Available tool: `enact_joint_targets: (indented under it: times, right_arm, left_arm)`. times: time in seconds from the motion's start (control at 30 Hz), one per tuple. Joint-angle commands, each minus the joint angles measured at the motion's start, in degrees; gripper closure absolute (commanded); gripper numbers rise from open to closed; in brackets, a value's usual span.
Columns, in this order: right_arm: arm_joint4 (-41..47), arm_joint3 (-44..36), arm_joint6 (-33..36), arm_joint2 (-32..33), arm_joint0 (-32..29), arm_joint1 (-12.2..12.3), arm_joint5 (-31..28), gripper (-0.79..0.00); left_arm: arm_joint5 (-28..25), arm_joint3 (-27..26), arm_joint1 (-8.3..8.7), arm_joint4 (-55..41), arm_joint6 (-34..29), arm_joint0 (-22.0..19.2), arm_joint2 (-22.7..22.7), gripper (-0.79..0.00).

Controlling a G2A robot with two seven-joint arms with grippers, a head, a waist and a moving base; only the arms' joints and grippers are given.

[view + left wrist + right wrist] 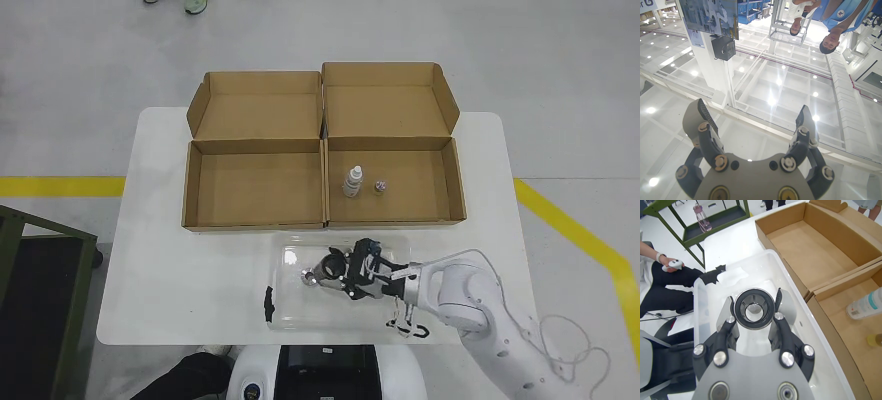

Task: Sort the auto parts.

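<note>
My right gripper is shut on a metal bearing ring with a dark rim, one finger on each side of it, above the clear plastic bin. From above, the ring and right gripper are over the middle of the bin at the table's front edge. The ring hangs clear above the bin floor. My left gripper is open with nothing in it and points up at the ceiling.
Two open cardboard boxes stand behind the bin. The left box holds nothing. The right box holds a white bottle and a small round part. Black tape marks the bin's left rim.
</note>
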Motion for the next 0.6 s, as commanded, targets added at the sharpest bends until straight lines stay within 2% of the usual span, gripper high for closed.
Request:
enact_joint_targets:
  times: [0.0,0.57]
  right_arm:
    - [0.7,-0.2,-1.4,0.4,-0.4,0.0,0.3,0.000]
    - [2.6,-5.5,-2.6,1.7,3.4,-0.3,1.8,0.000]
  left_arm:
    - [0.0,0.0,0.00,0.0,0.0,0.0,0.0,-0.785]
    - [0.0,0.0,0.00,0.0,0.0,0.0,0.0,-0.785]
